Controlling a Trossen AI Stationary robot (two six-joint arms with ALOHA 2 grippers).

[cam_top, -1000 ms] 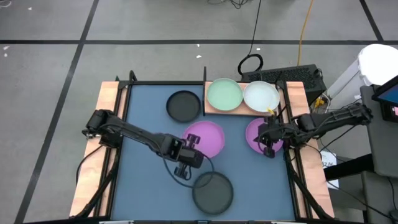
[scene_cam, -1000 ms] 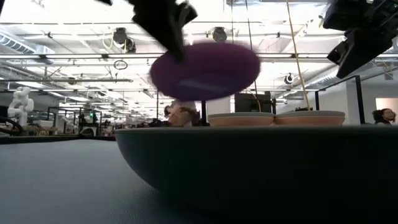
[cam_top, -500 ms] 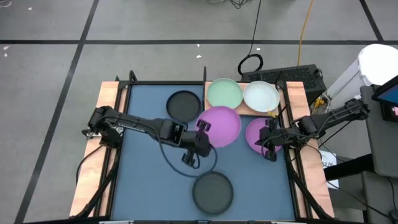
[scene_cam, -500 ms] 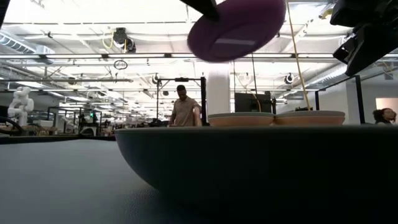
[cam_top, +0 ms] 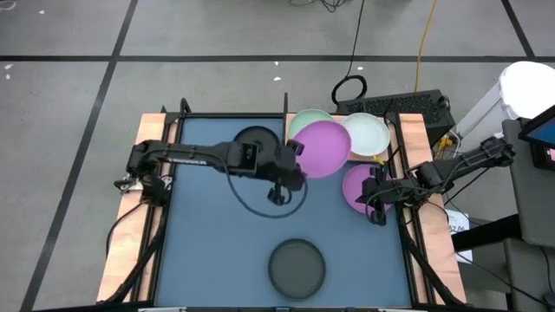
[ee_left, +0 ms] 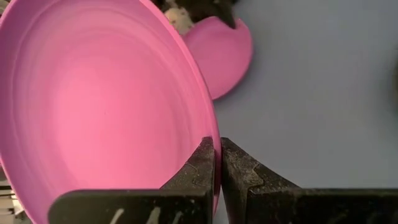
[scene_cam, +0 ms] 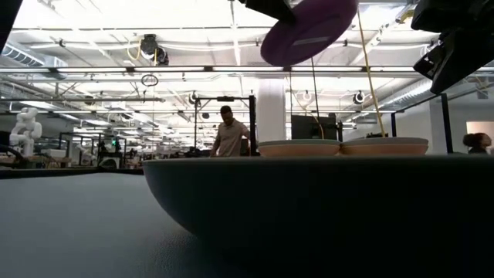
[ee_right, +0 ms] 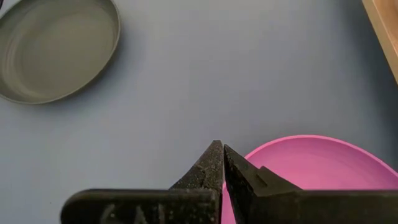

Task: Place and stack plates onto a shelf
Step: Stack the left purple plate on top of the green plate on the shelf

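Blue mat (cam_top: 217, 234) covers the table; a person (scene_cam: 229, 133) stands beyond.

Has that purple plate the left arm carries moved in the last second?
Yes. The purple plate has moved from mid-mat toward the shelf, now overlapping the pale green plate.

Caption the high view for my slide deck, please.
Left gripper carries a purple plate over the green plate on the shelf.
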